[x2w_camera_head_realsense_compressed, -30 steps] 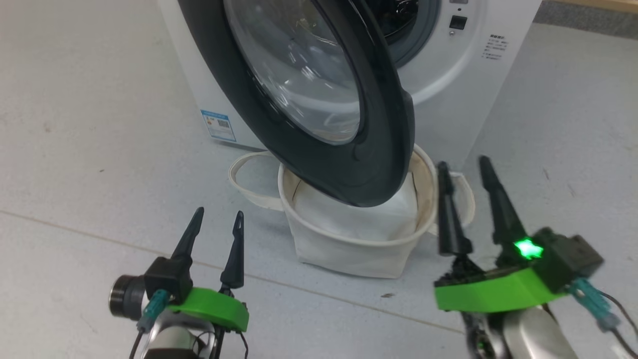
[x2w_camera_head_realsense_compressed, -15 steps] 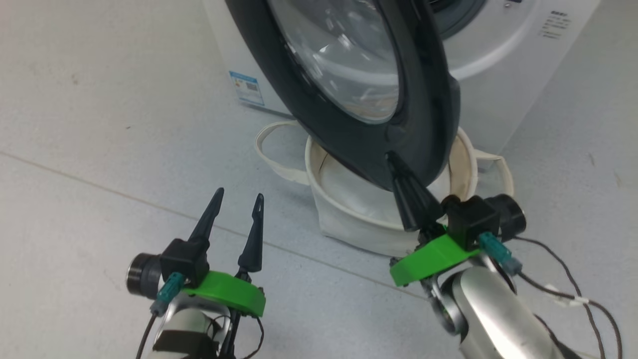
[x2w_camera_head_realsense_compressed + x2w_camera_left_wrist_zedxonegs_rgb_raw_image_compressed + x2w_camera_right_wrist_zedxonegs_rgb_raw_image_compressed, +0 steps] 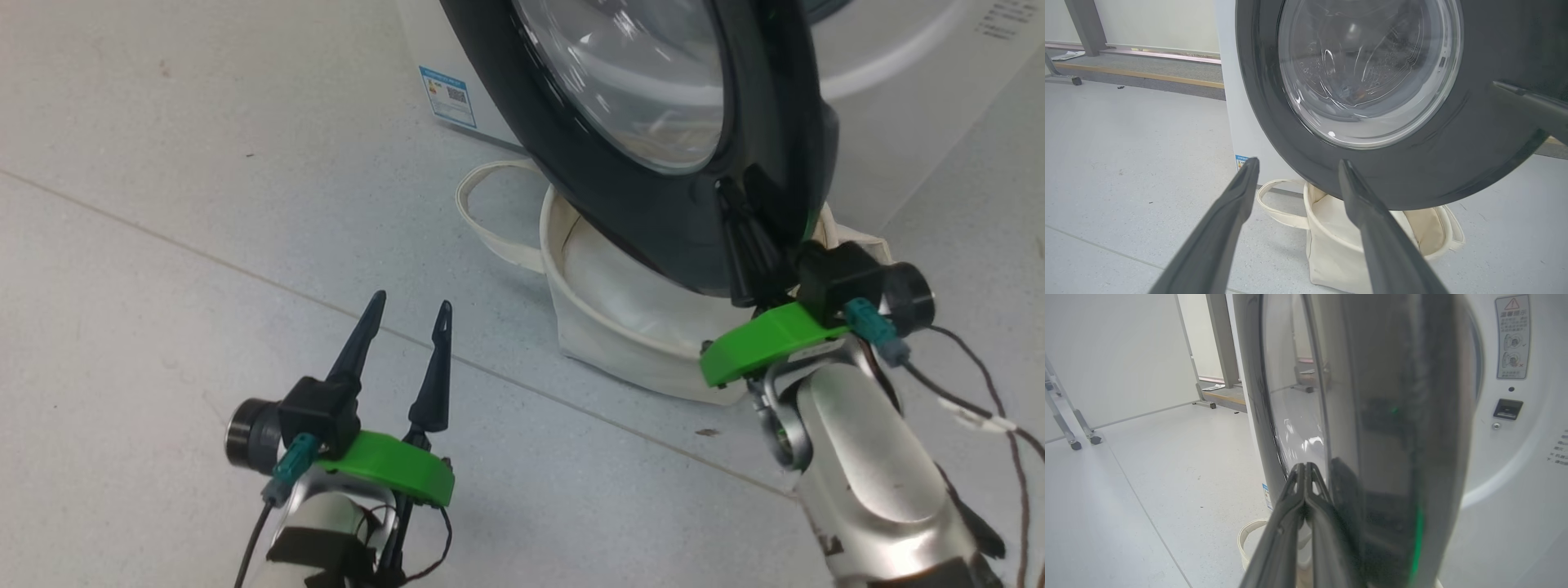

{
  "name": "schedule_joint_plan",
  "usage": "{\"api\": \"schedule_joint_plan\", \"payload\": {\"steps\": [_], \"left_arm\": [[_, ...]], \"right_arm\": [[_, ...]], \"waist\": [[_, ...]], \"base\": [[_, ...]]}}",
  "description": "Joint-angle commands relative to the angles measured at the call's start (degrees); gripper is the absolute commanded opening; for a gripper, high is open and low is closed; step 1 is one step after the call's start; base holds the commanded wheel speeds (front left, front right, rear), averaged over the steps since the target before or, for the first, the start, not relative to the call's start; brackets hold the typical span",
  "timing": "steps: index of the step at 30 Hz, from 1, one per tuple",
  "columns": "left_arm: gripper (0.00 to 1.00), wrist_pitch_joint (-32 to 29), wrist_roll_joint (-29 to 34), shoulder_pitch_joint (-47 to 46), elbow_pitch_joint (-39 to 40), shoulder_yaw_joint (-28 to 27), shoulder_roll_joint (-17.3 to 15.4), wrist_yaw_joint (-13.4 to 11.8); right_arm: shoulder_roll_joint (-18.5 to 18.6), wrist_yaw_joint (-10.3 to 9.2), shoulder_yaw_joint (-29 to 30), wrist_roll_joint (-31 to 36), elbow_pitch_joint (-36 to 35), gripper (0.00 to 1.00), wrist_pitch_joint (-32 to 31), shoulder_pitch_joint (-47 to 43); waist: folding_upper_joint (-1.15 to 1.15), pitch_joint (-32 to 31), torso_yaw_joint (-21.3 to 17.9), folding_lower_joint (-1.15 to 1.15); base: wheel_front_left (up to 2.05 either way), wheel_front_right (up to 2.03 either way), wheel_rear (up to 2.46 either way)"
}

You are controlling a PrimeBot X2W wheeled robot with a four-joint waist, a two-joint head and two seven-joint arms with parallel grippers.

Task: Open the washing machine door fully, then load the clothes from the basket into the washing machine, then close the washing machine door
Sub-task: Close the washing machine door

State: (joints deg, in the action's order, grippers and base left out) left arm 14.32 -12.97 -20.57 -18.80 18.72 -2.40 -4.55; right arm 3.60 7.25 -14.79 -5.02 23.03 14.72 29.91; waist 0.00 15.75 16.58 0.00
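The washing machine door (image 3: 645, 233) stands swung out from the washing machine (image 3: 898, 45). Its lower black rim overhangs the basket (image 3: 612, 347) and hides much of the basket's mouth. The basket sits on the floor (image 3: 163, 204) at the machine's front foot. Right gripper (image 3: 1305, 467): clenched, fingers together against the door's lower rim. Left gripper (image 3: 412, 300): released, fingers spread, above the floor, apart from the basket.

Bright even light, soft shadow at 9 o'clock of the basket (image 3: 620, 347), white glints on the washing machine door (image 3: 620, 192) glass, right wrist view blurred close up.
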Motion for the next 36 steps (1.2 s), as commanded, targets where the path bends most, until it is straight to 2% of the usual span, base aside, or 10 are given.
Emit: {"api": "schedule_joint_plan", "payload": {"steps": [1,15,21,27,36], "left_arm": [[1.00,0.7,-0.1,-1.9,1.8,-1.4,-0.5,-0.4],[1.00,0.7,-1.8,-3.6,2.2,0.2,-0.5,-1.1],[1.00,0.7,-2.1,-4.2,2.5,0.4,-0.5,-1.4],[1.00,0.7,-3.1,-5.0,3.1,1.3,-0.5,-1.9],[1.00,0.7,-5.3,-6.0,3.8,1.9,-0.5,-3.4]], "right_arm": [[-0.7,0.24,1.3,1.1,-1.1,0.00,0.3,2.1],[-0.7,0.24,14.9,2.9,0.6,0.00,0.3,6.9],[-0.7,0.24,17.5,3.8,1.6,0.00,0.3,9.2],[-0.7,0.24,24.0,7.0,3.4,0.00,0.3,13.9],[-0.4,0.24,30.1,10.8,6.0,0.00,0.3,21.1]], "waist": [[0.00,0.4,0.1,0.00],[0.00,4.4,-0.4,0.00],[0.00,5.6,-0.5,0.00],[0.00,7.8,0.1,0.00],[0.00,11.6,1.4,0.00]], "base": [[0.00,0.00,0.00],[0.00,0.00,0.00],[0.00,0.00,0.00],[0.00,0.00,0.00],[0.00,0.00,0.00]]}}
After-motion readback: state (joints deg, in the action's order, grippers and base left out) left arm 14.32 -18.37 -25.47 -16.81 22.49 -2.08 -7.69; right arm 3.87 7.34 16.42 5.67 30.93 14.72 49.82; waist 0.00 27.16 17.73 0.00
